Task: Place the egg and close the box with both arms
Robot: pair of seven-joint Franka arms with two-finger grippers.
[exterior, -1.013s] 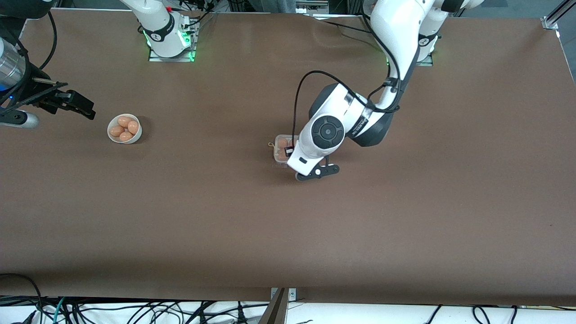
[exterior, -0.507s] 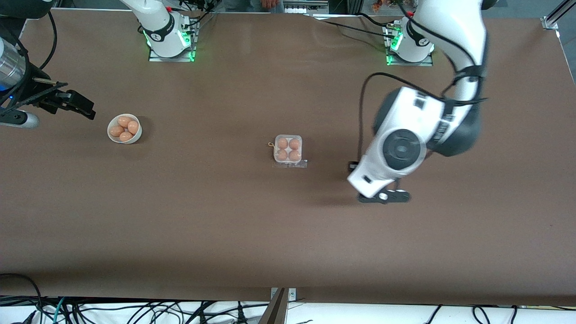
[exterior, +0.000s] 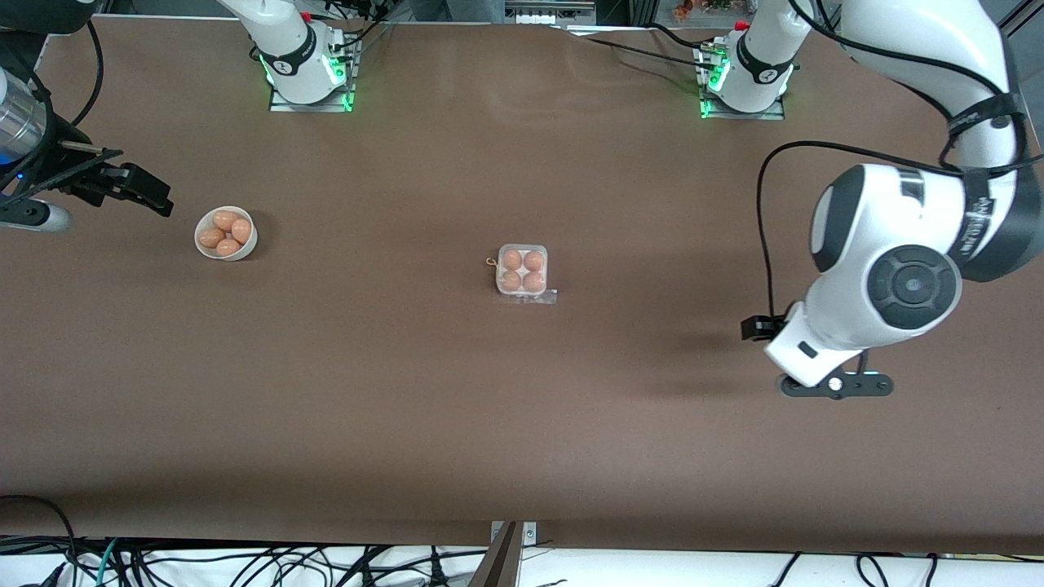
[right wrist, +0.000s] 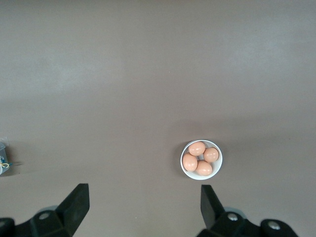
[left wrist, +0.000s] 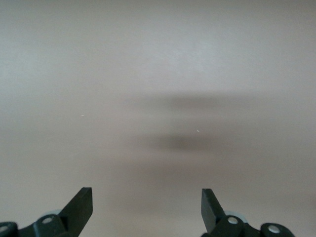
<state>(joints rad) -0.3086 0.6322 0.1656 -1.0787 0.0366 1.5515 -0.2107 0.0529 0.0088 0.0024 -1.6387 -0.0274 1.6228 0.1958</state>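
The box is a small white carton at the table's middle with several brown eggs in its cells. Its clear lid looks to lie over them, and a clear strip sticks out at its nearer edge. My left gripper hangs over bare table toward the left arm's end, well away from the box. It is open and empty in the left wrist view. My right gripper waits at the right arm's end, beside the bowl. It is open and empty in the right wrist view.
A round white bowl with several eggs stands toward the right arm's end. It also shows in the right wrist view, where a sliver of the box is at the frame's edge. Cables hang along the table's near edge.
My left arm has swung away from over the box toward its own end of the table, uncovering the box. The right arm, box and bowl have not moved.
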